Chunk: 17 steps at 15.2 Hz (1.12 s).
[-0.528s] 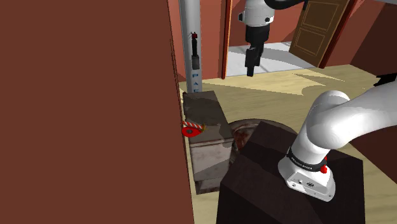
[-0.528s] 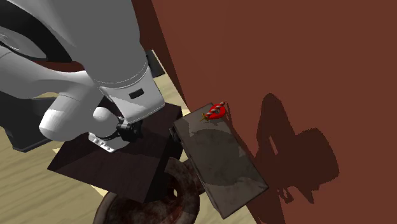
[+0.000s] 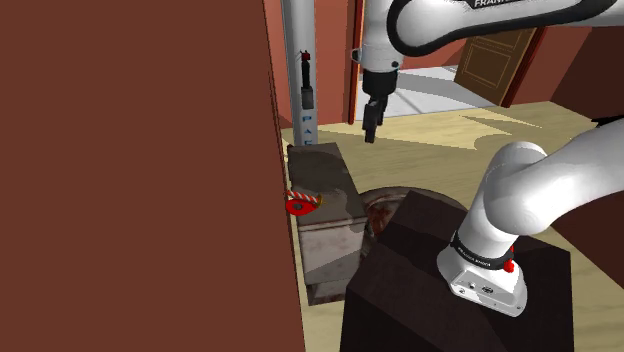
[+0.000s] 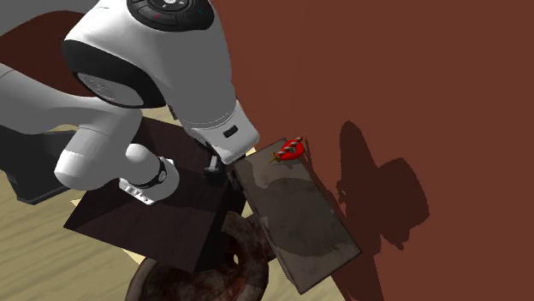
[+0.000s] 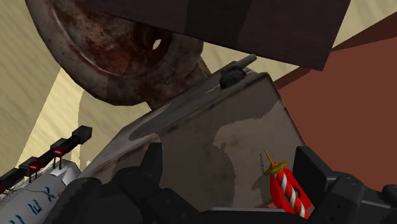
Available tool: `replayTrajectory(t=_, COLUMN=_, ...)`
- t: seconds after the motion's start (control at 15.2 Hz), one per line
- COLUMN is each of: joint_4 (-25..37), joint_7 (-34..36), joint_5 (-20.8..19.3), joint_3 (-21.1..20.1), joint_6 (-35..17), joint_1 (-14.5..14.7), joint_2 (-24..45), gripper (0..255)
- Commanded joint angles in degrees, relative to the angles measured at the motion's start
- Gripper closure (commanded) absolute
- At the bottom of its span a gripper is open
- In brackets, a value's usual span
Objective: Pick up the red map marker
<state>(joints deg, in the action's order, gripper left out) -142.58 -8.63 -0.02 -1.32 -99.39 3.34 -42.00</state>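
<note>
Gripper (image 3: pixel 371 125), fingers (image 5: pixel 153 167) apart and empty, hangs well apart from red map marker (image 5: pixel 289 191), likely light and stiff, best pinched across striped body.

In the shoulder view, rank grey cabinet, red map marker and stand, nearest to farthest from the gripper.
1. Grey cabinet: far end, below the gripper.
2. Red map marker: on the cabinet's edge by the wall.
3. Stand: lower right of the shoulder view, farthest.
</note>
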Motion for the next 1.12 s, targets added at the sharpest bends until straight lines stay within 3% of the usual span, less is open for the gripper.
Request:
replayTrajectory(t=0.0, joint_4=-2.3, joint_7=-0.9, joint_5=0.9, joint_3=-0.2, joint_6=-5.1, joint_1=1.1, joint_2=1.4, gripper=0)
replayTrajectory(t=0.53, joint_4=-6.4, joint_7=-4.2, joint_5=5.2, joint_3=-2.2, joint_6=-24.0, joint_1=6.1, joint_2=12.0, gripper=0)
replayTrajectory(t=1.06, joint_4=-5.3, joint_7=-8.8, joint_5=9.8, joint_3=-4.3, joint_6=-41.8, joint_1=11.3, joint_2=26.5, gripper=0)
